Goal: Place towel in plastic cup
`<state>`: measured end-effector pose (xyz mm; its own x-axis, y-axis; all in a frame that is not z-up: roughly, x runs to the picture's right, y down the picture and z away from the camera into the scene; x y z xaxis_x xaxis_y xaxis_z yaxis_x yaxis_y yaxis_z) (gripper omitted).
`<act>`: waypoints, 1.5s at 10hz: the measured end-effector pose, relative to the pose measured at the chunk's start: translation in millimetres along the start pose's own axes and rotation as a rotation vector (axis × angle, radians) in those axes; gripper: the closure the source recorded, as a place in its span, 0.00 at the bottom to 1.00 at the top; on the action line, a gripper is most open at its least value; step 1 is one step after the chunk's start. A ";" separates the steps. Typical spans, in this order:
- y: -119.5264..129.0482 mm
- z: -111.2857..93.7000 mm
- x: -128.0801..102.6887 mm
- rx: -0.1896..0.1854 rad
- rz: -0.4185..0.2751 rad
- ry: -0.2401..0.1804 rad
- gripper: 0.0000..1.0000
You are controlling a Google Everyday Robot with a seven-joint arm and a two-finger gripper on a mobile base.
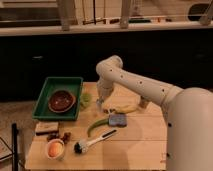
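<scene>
The towel [118, 120] is a small grey-blue square with a slightly mottled surface. It lies flat on the wooden table [145, 142], a little right of the frame's centre. Just above it is a yellow banana [125, 109], and a long green vegetable [96, 126] curves away from its lower left side. The plastic cup [86, 99] is pale green and stands to the upper left of the towel, right beside the right wall of the green tray [44, 89]. That tray holds a brown bowl [62, 100].

The white arm [135, 82] bends down from the right side of the frame, and its gripper [100, 104] hangs low over the table at centre, between the cup and the banana. Its fingers are drawn together. Whether they pinch anything cannot be made out, and the towel lies apart from them, below and to the right. A brush [93, 141] lies at the lower centre of the table.
</scene>
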<state>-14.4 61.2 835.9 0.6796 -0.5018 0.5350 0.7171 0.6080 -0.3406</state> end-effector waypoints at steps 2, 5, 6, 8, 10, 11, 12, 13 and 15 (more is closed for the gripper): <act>-17.4 1.7 -8.6 -0.010 -0.064 -0.001 1.00; -37.3 6.1 -14.3 -0.025 -0.145 0.005 1.00; -43.7 6.7 -16.8 -0.025 -0.167 0.006 1.00; -55.4 4.8 -19.2 -0.016 -0.206 0.012 1.00; -64.9 4.1 -22.1 -0.003 -0.238 0.012 1.00; -68.6 3.9 -22.8 0.006 -0.247 0.013 1.00; -72.5 3.9 -23.3 0.015 -0.256 0.012 1.00; -76.4 3.1 -23.4 0.024 -0.264 0.012 1.00; -85.0 2.2 -25.4 0.044 -0.278 0.010 1.00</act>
<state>-92.9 23.6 853.0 0.4593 -0.6590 0.5957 0.8690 0.4723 -0.1475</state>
